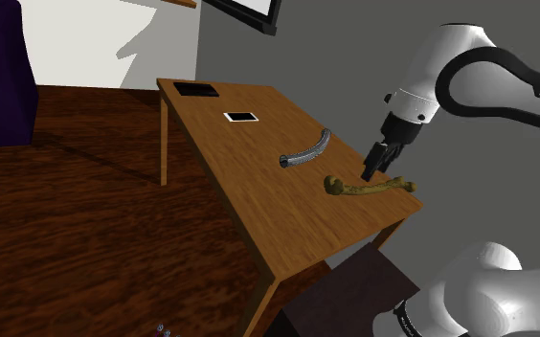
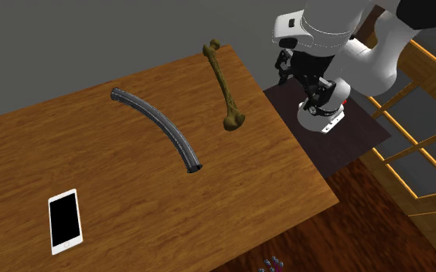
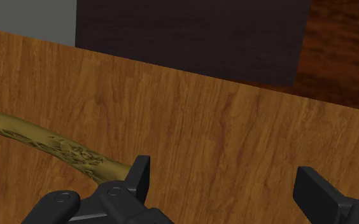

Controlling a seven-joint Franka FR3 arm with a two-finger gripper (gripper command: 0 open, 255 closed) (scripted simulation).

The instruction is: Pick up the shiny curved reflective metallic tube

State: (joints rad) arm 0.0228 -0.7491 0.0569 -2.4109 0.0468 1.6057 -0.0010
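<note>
Spread wide, clasping nothing: black two-finger gripper, hanging above the brown wooden table, one finger over the shaft of a mottled olive-brown bone with knobbed ends. Farther in on the tabletop, near the bone yet apart from it, lying flat and untouched: the curved dark grey metallic tube. Beyond, well apart: a white-framed phone, black screen up.

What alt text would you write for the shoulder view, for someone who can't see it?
A white robot arm holds its open black gripper over a brownish bone on a wooden table. A curved grey tube lies beside the bone, a white-framed phone farther off.
</note>
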